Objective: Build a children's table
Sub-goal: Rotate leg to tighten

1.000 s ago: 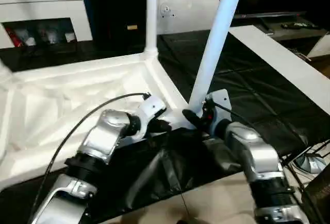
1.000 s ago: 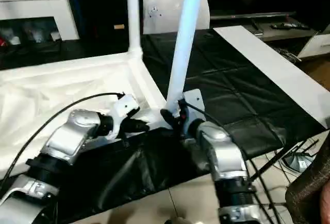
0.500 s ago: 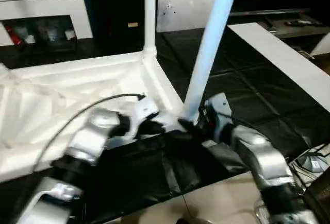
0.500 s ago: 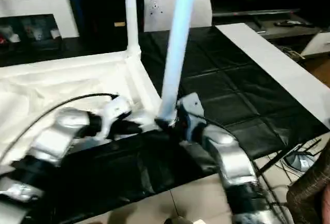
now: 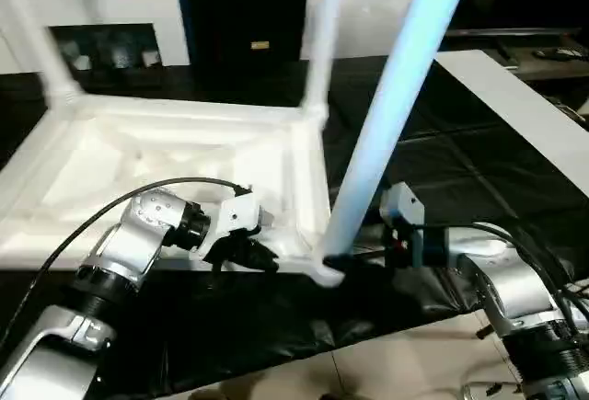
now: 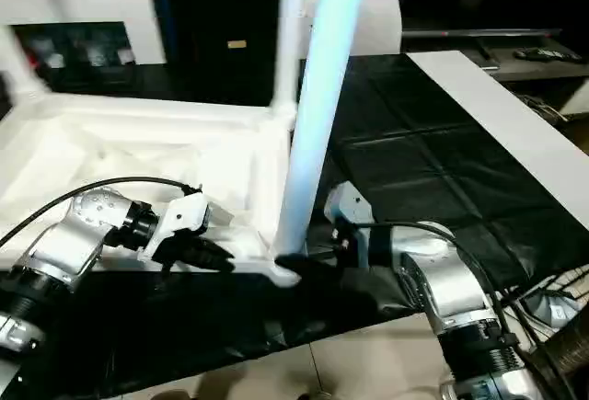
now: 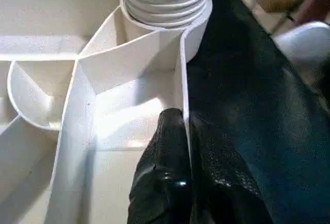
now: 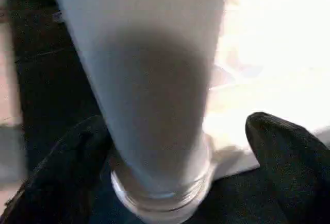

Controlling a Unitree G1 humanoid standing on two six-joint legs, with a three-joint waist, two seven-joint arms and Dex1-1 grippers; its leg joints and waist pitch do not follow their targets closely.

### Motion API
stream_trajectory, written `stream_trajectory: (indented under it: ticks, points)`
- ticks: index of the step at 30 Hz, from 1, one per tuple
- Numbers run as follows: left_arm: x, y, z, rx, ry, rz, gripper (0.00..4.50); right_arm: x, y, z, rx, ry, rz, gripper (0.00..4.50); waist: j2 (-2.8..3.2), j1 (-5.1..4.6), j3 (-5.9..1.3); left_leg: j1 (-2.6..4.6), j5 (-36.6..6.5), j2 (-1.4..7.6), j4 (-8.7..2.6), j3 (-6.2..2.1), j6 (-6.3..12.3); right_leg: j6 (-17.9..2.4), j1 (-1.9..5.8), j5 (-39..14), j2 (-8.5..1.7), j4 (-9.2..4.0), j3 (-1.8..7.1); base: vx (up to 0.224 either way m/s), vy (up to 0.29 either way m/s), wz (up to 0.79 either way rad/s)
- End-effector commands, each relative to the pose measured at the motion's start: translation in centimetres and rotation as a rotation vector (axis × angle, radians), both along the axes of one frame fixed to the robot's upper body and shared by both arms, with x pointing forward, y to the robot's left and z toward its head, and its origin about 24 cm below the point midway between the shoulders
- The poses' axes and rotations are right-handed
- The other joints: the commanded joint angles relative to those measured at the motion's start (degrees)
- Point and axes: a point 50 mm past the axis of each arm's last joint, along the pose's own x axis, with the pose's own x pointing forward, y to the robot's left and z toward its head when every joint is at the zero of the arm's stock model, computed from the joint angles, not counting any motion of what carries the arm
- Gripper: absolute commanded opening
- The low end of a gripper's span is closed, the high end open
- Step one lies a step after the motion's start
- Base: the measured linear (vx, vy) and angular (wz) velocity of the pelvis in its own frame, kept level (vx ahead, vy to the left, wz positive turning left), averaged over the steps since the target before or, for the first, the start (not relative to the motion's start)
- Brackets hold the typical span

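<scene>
Left claw [image 7: 186,147] pinches the tabletop [image 5: 166,142] rim; right claw [image 8: 170,152] gapes around the near leg [image 5: 396,97], which stands in the tabletop's 5 o'clock corner socket.

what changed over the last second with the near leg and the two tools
The right tool has let go of the near leg: its fingers now stand apart on either side of the leg's base, where before they were shut against it. The tabletop also turned on the table, so it sits differently in view. The left tool stays clamped on the tabletop's rim by the corner socket, and the leg stays upright.
</scene>
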Motion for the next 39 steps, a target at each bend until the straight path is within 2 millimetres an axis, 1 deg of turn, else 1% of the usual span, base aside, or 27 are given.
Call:
stream_trajectory:
  ticks: [1,3,4,5,6,7,9,11,14,15,16,17,19,20,22,26,27,28,30,32,33,34,35,36,37,38,39]
  points:
    - [0.0,-1.5,1.0,-0.009,-0.023,-0.141,0.0,0.1,0.0,0.6,-0.015,-0.01,0.083,4.11,0.06,-0.36,-3.72,-0.19,-8.01,1.47,-3.96,0.17,3.86,-9.78,3.68,-14.78,-3.27,-4.14,3.33,0.0,0.0,0.0]
    - [0.1,-1.6,1.0,-0.004,-0.025,-0.154,0.0,0.0,0.0,0.5,-0.021,-0.005,0.11,4.01,0.12,-0.26,-3.72,-0.21,-8.05,1.54,-3.96,0.16,3.54,-9.75,3.7,-15.06,-3.38,-4.08,3.37,0.0,0.0,0.0]
    - [0.1,-1.6,1.0,0.001,-0.025,-0.163,0.0,-0.1,0.1,0.5,-0.025,-0.002,0.126,3.8,-0.09,-0.24,-3.75,-0.26,-7.91,1.5,-3.93,0.16,3.49,-9.61,3.75,-15.32,-3.36,-4.05,3.35,0.0,0.0,0.0]
    - [0.1,-1.7,1.0,0.004,-0.025,-0.169,0.0,-0.1,0.1,0.5,-0.027,0.0,0.136,3.8,0.0,-0.22,-3.72,-0.26,-7.9,1.44,-3.9,0.19,3.52,-9.43,3.69,-15.76,-3.31,-4.16,3.32,0.0,0.0,0.0]
    - [0.2,-1.7,1.1,0.007,-0.026,-0.175,0.0,-0.1,0.1,0.5,-0.031,0.002,0.15,3.65,-0.05,-0.21,-3.76,-0.35,-7.52,1.46,-3.89,0.14,3.48,-9.44,3.77,-15.42,-3.34,-4.06,3.33,0.0,0.0,0.0]
    - [0.2,-1.7,1.1,0.008,-0.026,-0.179,0.0,-0.2,0.1,0.5,-0.034,0.003,0.158,3.65,-0.04,-0.18,-3.76,-0.32,-7.51,1.46,-3.88,0.17,3.5,-9.39,3.74,-15.39,-3.34,-4.12,3.33,0.0,0.0,0.0]
    - [0.4,-1.7,1.1,0.012,-0.028,-0.188,0.0,-0.1,0.2,0.4,-0.046,0.008,0.179,3.37,-0.18,-0.22,-3.84,-0.37,-7.01,1.41,-3.83,0.19,3.57,-9.56,3.75,-14.62,-3.24,-3.99,3.29,0.0,0.0,0.0]
    - [0.5,-1.7,1.1,0.013,-0.03,-0.191,0.0,-0.1,0.2,0.3,-0.05,0.01,0.189,3.28,-0.14,-0.16,-3.86,-0.37,-7.32,1.43,-3.78,0.2,3.57,-9.72,3.76,-14.77,-3.32,-4.0,3.27,0.0,0.0,0.0]
    - [0.6,-1.7,1.1,0.012,-0.031,-0.189,0.0,-0.3,0.3,0.1,-0.061,0.016,0.21,2.93,-0.16,-0.11,-3.85,-0.39,-7.13,1.43,-3.8,0.17,3.44,-9.51,3.82,-14.98,-3.32,-4.01,3.26,0.0,0.0,0.0]
    - [0.7,-1.7,1.1,0.012,-0.031,-0.189,0.0,-0.4,0.3,0.0,-0.062,0.016,0.212,2.88,-0.2,-0.1,-3.86,-0.42,-7.1,1.43,-3.79,0.16,3.41,-9.47,3.83,-14.98,-3.32,-3.98,3.26,0.0,0.0,0.0]
    - [0.7,-1.6,1.1,0.012,-0.031,-0.189,0.0,-0.4,0.4,0.0,-0.063,0.018,0.217,2.88,-0.14,-0.05,-3.86,-0.41,-7.17,1.43,-3.79,0.15,3.36,-9.38,3.84,-15.19,-3.33,-3.99,3.26,0.0,0.0,0.0]
    - [0.7,-1.5,1.0,0.014,-0.029,-0.187,0.0,-0.6,0.4,-0.1,-0.065,0.024,0.221,2.78,-0.02,-0.05,-3.85,-0.41,-7.22,1.46,-3.83,0.12,3.3,-9.36,3.84,-15.26,-3.34,-3.99,3.25,0.0,0.0,0.0]
    - [0.7,-1.4,0.9,0.019,-0.026,-0.185,0.0,-0.7,0.4,-0.2,-0.067,0.029,0.225,2.69,-0.08,-0.08,-3.87,-0.4,-7.04,1.45,-3.81,0.15,3.37,-9.45,3.82,-14.71,-3.26,-3.96,3.24,0.0,0.0,0.0]
    - [0.7,-1.3,0.9,0.021,-0.024,-0.185,0.0,-0.7,0.4,-0.3,-0.066,0.035,0.223,2.68,0.01,-0.06,-3.88,-0.39,-7.09,1.47,-3.82,0.13,3.37,-9.58,3.82,-14.51,-3.26,-3.95,3.23,0.0,0.0,0.0]
    - [0.7,-1.2,0.9,0.02,-0.021,-0.182,0.0,-0.7,0.4,-0.3,-0.059,0.043,0.215,2.68,-0.12,-0.07,-3.89,-0.37,-7.33,1.47,-3.81,0.16,3.33,-9.62,3.83,-14.6,-3.27,-3.97,3.23,0.0,0.0,0.0]
    - [0.7,-1.1,0.9,-0.001,-0.018,-0.159,0.0,-0.7,0.6,-0.4,-0.032,0.06,0.196,2.66,0.05,0.0,-3.9,-0.37,-7.37,1.48,-3.83,0.12,3.16,-9.6,3.87,-14.72,-3.27,-3.94,3.22,0.0,0.0,0.0]
    - [0.8,-1.1,1.0,-0.021,-0.023,-0.125,0.0,-0.8,0.8,-0.4,-0.011,0.067,0.178,2.66,0.05,-0.02,-3.91,-0.38,-7.34,1.5,-3.83,0.12,3.11,-9.65,3.87,-14.54,-3.27,-3.9,3.23,0.0,0.0,0.0]
    - [1.0,-1.3,1.2,-0.053,-0.037,-0.034,0.0,-0.6,1.3,-0.5,0.031,0.078,0.109,2.66,0.0,-0.04,-3.88,-0.38,-7.22,1.46,-3.83,0.16,3.1,-9.81,3.88,-14.23,-3.23,-3.84,3.25,0.0,0.0,0.0]
    - [1.3,-1.6,1.3,-0.092,-0.055,0.08,0.0,-0.4,1.9,-0.7,0.073,0.087,0.008,2.66,0.25,-0.27,-3.84,-0.38,-7.6,1.68,-3.95,0.07,2.41,-10.31,3.81,-14.16,-3.44,-3.75,3.33,0.0,0.0,0.0]
    - [1.4,-2.1,1.5,-0.134,-0.049,0.156,0.0,-0.1,2.4,-1.0,0.092,0.085,-0.062,2.65,0.08,-0.49,-3.73,-0.36,-8.95,1.32,-3.96,0.04,1.45,-8.72,3.79,-18.49,-3.29,-4.33,3.1,0.0,0.0,0.0]
    - [1.4,-2.5,1.6,-0.157,-0.044,0.198,0.0,0.0,2.9,-1.1,0.101,0.084,-0.104,2.62,0.35,-0.48,-3.72,-0.34,-9.04,1.41,-4.03,-0.07,1.08,-8.53,3.79,-19.01,-3.37,-4.27,3.1,0.0,0.0,0.0]
    - [1.4,-3.0,1.6,-0.178,-0.051,0.249,0.0,0.2,3.5,-1.3,0.115,0.086,-0.159,2.61,0.21,-0.88,-3.64,-0.69,-8.92,1.3,-4.14,-0.19,0.86,-7.96,3.97,-19.75,-3.26,-4.42,3.0,0.0,0.0,0.0]
    - [1.4,-3.6,1.4,-0.197,-0.051,0.307,0.0,0.4,4.3,-1.5,0.133,0.097,-0.232,2.61,0.19,-1.09,-3.72,-0.7,-8.93,1.26,-4.09,-0.18,0.69,-7.73,4.0,-19.84,-3.21,-4.39,2.98,0.0,0.0,0.0]
    - [1.4,-4.1,1.3,-0.206,-0.053,0.349,0.0,0.7,4.9,-1.6,0.144,0.108,-0.283,2.6,0.13,-1.77,-3.64,-0.75,-8.77,1.36,-4.16,-0.23,0.24,-7.99,3.87,-19.22,-3.19,-4.32,3.02,0.0,0.0,0.0]
    - [1.4,-4.7,1.1,-0.212,-0.064,0.394,0.0,0.8,5.6,-1.8,0.151,0.119,-0.327,2.6,0.04,-2.3,-3.76,-0.88,-8.39,1.14,-4.02,-0.27,0.03,-7.73,3.99,-19.52,-3.13,-4.32,2.92,0.0,0.0,0.0]
    - [1.4,-5.2,1.0,-0.214,-0.07,0.43,0.0,1.0,6.2,-1.9,0.152,0.125,-0.361,2.6,-0.16,-2.83,-3.74,-0.84,-8.21,0.99,-3.94,-0.19,0.14,-7.41,3.91,-20.21,-3.08,-4.47,2.95,0.0,0.0,0.0]
    - [1.4,-5.8,0.9,-0.219,-0.073,0.469,0.0,1.2,7.0,-1.9,0.151,0.132,-0.401,2.6,-0.09,-2.92,-3.75,-0.8,-8.05,0.9,-3.9,-0.18,0.54,-7.23,3.88,-20.57,-3.04,-4.65,2.95,0.0,0.0,0.0]
